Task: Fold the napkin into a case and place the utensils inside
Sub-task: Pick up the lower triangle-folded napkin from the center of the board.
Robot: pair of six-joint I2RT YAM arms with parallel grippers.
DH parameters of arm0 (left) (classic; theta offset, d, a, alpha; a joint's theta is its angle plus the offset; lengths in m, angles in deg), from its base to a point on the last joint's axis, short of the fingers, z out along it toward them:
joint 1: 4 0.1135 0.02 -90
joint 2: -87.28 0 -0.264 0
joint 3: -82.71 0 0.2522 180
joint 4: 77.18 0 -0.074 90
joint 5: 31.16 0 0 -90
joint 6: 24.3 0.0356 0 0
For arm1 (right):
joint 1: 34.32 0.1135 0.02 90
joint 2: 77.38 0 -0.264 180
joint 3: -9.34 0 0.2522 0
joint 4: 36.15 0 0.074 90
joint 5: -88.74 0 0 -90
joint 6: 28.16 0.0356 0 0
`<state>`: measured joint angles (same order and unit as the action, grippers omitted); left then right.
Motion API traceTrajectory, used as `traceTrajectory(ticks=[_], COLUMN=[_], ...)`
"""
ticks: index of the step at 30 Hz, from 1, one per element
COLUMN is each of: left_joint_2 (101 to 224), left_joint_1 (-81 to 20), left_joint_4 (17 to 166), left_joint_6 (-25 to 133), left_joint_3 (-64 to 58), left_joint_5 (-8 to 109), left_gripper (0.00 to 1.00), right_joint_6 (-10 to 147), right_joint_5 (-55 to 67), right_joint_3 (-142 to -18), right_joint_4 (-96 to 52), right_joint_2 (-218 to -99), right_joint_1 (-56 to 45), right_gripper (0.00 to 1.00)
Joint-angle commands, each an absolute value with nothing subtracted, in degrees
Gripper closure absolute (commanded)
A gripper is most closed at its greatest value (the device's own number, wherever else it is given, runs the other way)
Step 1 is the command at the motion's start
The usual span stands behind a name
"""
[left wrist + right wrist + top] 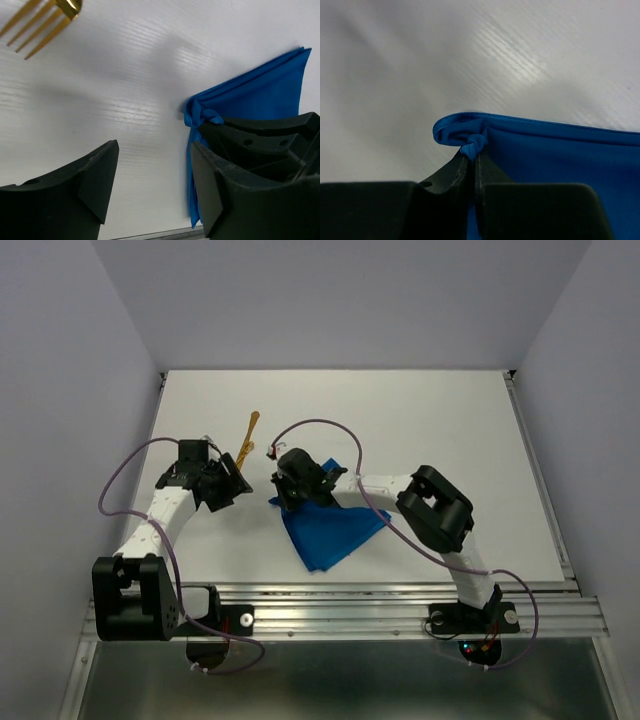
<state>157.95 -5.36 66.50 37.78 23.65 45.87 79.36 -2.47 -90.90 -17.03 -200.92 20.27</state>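
I see the napkin (560,165) lying folded on the table (420,420), one bunched corner caught at the very tips of my right gripper (472,159). Its jaws are pressed together on that fold of cloth, and the rest of the blue sheet spreads away to the right of them. My left gripper (152,165) hovers with its jaws spread and only bare table between them. The napkin's edge sits just outside its right finger. The fork (40,22) lies well ahead of those jaws, off to their left, tines toward them.
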Motion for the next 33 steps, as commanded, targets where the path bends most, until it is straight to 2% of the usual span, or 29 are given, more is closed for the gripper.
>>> traceTrajectory(ticks=[1, 2, 6, 19, 28, 33], left_joint_2=[157.9, 158.2, 159.5, 166.5, 167.7, 168.7], left_joint_1=[-5.2, -5.2, -5.3, -5.2, -5.2, -5.2], left_joint_4=[72.1, 72.8, 76.6, 85.4, 87.0, 89.1], left_joint_6=[35.6, 35.1, 33.3, 30.2, 27.7, 26.2], left_joint_3=[26.6, 27.1, 30.1, 35.5, 36.5, 37.9], left_joint_5=[38.1, 36.2, 32.9, 26.8, 25.8, 24.4], left_gripper=[0.24, 0.2, 0.17, 0.17, 0.24, 0.21], right_joint_6=[76.9, 76.8, 77.4, 83.3, 87.1, 86.8], right_joint_5=[7.9, 8.5, 12.3, 25.8, 29.6, 30.7], right_joint_3=[-88.5, -87.7, -87.1, -84.8, -82.1, -82.6], right_joint_4=[-23.4, -23.8, -23.9, -28.6, -33.2, -33.5], right_joint_2=[-196.7, -196.4, -196.4, -196.6, -197.3, -197.9], right_joint_1=[20.8, 20.8, 20.8, 17.0, 15.3, 15.3], right_gripper=[0.99, 0.99, 0.99, 0.99, 0.99, 0.99])
